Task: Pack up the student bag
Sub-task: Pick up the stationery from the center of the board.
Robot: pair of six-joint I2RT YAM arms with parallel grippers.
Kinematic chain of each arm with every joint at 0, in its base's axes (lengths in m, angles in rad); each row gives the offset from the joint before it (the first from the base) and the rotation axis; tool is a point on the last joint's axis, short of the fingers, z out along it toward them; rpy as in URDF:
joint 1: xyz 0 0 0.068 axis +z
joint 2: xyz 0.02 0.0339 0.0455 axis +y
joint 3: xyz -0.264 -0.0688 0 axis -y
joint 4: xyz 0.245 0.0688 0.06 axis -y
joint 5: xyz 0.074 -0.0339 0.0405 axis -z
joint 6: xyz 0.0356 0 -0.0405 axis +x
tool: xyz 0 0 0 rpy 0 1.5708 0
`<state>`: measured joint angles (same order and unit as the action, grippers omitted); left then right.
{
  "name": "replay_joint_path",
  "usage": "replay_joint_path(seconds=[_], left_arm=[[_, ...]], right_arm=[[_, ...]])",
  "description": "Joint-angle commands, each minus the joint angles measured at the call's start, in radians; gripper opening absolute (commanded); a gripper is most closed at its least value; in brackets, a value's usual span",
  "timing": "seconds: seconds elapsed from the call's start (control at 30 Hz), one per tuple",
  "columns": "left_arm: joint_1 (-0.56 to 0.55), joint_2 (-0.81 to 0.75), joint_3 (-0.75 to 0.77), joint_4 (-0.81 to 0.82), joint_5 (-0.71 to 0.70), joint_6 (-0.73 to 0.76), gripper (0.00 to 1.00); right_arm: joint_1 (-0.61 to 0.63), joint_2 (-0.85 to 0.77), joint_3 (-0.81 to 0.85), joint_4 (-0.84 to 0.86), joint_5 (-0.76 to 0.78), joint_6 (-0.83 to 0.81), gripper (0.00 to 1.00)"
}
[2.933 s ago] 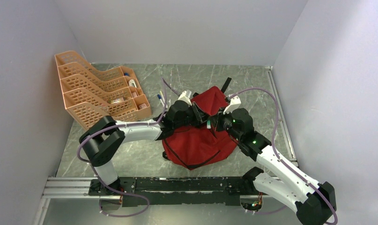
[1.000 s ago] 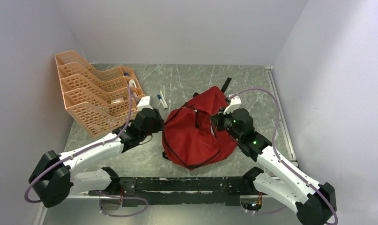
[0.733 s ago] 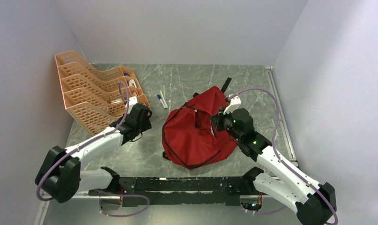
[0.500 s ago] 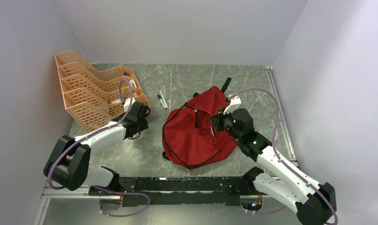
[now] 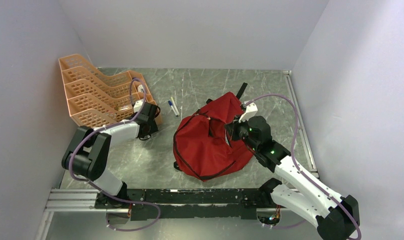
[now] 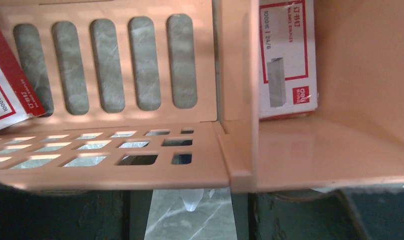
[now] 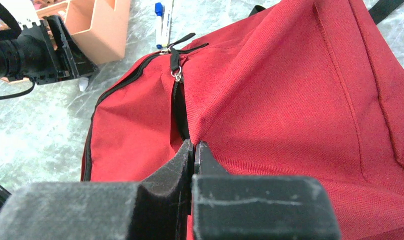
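Note:
The student bag (image 5: 210,145) is a large red backpack slumped at the table's middle, its black zipper (image 7: 175,95) partly open. My right gripper (image 5: 232,131) is shut on the bag's fabric by the zipper line, and in the right wrist view its jaws (image 7: 193,150) are pressed together there. My left gripper (image 5: 148,119) is at the near right corner of the orange rack (image 5: 97,95). Its dark fingers (image 6: 54,215) stand apart, open, with marble floor and a small translucent tip (image 6: 192,200) between them, untouched.
Red-and-white staple boxes (image 6: 287,55) lie in the orange rack (image 6: 139,170). Two pens, one with a blue cap (image 5: 173,106), lie on the table between rack and bag. A black strap (image 5: 241,91) trails behind the bag. Grey walls close in on three sides.
My left arm has pulled away from the bag and swung left to the rack's near corner. The right arm and the bag have stayed put.

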<state>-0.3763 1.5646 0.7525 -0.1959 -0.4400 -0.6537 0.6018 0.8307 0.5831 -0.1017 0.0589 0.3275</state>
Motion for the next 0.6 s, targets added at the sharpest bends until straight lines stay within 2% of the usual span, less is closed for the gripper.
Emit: replay_joint_path(seconds=[0.0,0.1,0.37,0.57], left_arm=[[0.016,0.042,0.049,0.048,0.029,0.025,0.56],[0.021,0.057,0.047,0.058,0.043,0.024,0.50],[0.024,0.058,0.039,0.034,0.093,0.014,0.21],[0.024,-0.036,-0.009,0.026,0.153,0.001,0.12]], right_arm=[[0.007,-0.027,0.009,0.001,-0.014,-0.014,0.00],[0.008,-0.026,0.008,0.000,-0.007,-0.019,0.00],[0.007,-0.010,0.007,0.016,-0.015,-0.019,0.00],[0.007,-0.008,0.002,0.021,-0.017,-0.017,0.00]])
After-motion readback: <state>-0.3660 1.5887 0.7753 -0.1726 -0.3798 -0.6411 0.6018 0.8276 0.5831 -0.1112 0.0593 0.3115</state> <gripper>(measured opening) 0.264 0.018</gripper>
